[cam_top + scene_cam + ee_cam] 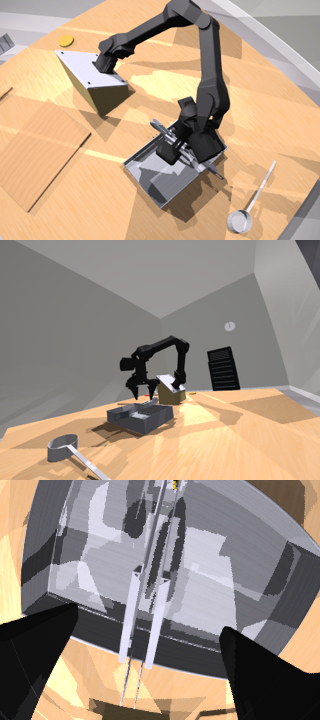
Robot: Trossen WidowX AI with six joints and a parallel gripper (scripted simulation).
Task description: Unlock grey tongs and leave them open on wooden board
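Note:
The grey tongs [158, 126] [155, 400] [157, 622] lie across the roasting tin [136, 166] [158, 422] [300, 585], tips over one long wall and hinge end over the opposite one. Their two arms lie close together. A small yellow part shows near the hinge at the top of the wrist view. My gripper [143, 398] [151, 623] is open and empty, pointing down above the tin, one finger on each side of the tongs. In the exterior view the fingertips are a little above them. The arm hides the tongs' middle in the top view. The wooden board [46, 144] lies flat, with nothing on it.
The wedge-shaped arm base [111, 99] [168, 395] stands between board and tin, toward the back. A long-handled round metal cup [239, 221] [62, 449] stands beyond the tin's hinge side. A yellow disc [66, 40] [192, 393] lies behind the base.

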